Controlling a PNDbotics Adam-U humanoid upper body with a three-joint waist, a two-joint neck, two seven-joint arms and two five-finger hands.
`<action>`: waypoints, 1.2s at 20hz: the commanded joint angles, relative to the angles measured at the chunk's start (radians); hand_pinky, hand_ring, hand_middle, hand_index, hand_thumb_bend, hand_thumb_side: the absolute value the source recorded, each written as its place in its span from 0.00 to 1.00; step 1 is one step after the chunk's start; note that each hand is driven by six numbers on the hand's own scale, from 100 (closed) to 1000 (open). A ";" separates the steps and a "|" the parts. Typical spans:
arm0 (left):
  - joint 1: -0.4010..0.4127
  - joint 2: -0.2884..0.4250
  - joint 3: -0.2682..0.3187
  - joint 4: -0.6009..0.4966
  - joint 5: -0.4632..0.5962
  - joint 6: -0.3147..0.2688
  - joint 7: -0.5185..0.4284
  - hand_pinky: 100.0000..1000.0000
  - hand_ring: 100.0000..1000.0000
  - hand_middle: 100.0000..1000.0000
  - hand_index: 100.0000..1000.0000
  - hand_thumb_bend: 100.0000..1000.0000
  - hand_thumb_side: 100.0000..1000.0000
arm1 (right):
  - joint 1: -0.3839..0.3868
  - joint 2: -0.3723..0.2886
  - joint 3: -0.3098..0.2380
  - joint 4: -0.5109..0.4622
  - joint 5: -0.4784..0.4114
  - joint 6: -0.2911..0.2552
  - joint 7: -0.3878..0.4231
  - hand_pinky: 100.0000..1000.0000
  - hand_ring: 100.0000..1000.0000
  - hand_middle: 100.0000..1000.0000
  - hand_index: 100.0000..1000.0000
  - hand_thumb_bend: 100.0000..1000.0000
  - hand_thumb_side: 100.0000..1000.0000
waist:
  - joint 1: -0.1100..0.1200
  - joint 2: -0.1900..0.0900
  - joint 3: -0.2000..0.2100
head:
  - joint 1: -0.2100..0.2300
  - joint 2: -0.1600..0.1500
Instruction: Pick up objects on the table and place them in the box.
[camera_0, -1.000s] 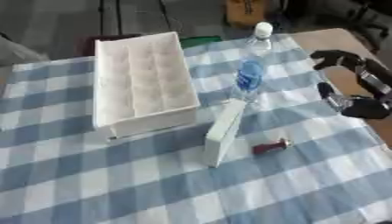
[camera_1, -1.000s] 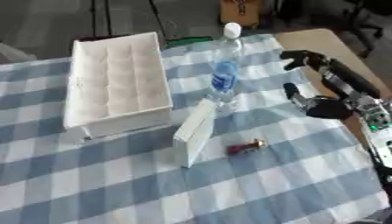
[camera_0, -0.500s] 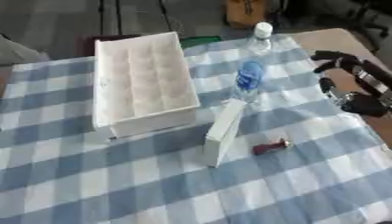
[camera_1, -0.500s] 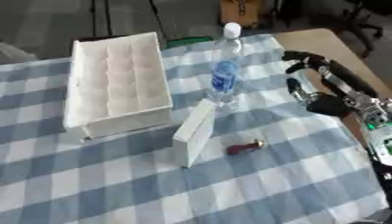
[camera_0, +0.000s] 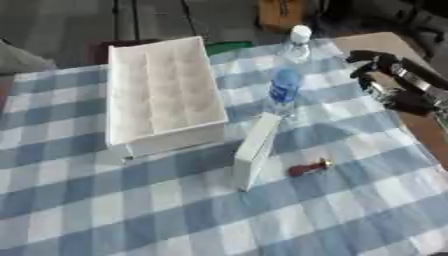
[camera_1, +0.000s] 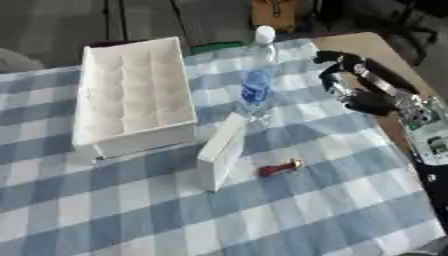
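A white box (camera_0: 162, 95) with a gridded inside lies on the blue-and-white checked cloth, left of centre. A small closed white box stands on edge just right of it. A clear water bottle (camera_1: 256, 75) with a blue label and white cap stands upright behind the small box. A small dark red object (camera_1: 278, 168) with a pale tip lies on the cloth to the right of the small box. My right hand (camera_1: 348, 85) hovers at the table's right side, to the right of the bottle, fingers relaxed and holding nothing. The left hand is out of sight.
The bare wooden table edge (camera_1: 373, 50) shows at the far right, beyond the cloth. A brown carton (camera_0: 282, 14) sits on the floor behind the table. Something green (camera_0: 229, 46) lies at the cloth's far edge behind the box.
My right hand has drifted slightly toward the far side of the table. The objects have stayed where they were.
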 joint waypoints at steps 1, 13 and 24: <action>-0.005 0.010 0.001 -0.016 0.000 0.002 -0.004 0.48 0.67 0.75 0.87 0.68 0.62 | -0.053 -0.038 0.007 0.047 0.004 -0.004 0.012 0.85 0.74 0.87 1.00 0.00 0.84 | -0.003 -0.016 0.003 | -0.005 0.006; -0.009 0.007 -0.005 -0.016 0.006 0.005 -0.011 0.48 0.68 0.75 0.87 0.68 0.62 | -0.181 -0.035 0.016 0.188 0.057 -0.023 -0.016 0.84 0.73 0.87 1.00 0.00 0.83 | 0.002 -0.016 0.015 | -0.014 0.004; -0.011 0.009 -0.010 -0.016 0.013 0.008 -0.017 0.48 0.68 0.75 0.87 0.68 0.62 | -0.242 -0.028 0.032 0.203 0.022 -0.020 0.003 0.84 0.73 0.87 0.99 0.00 0.82 | 0.002 -0.019 0.025 | -0.022 0.001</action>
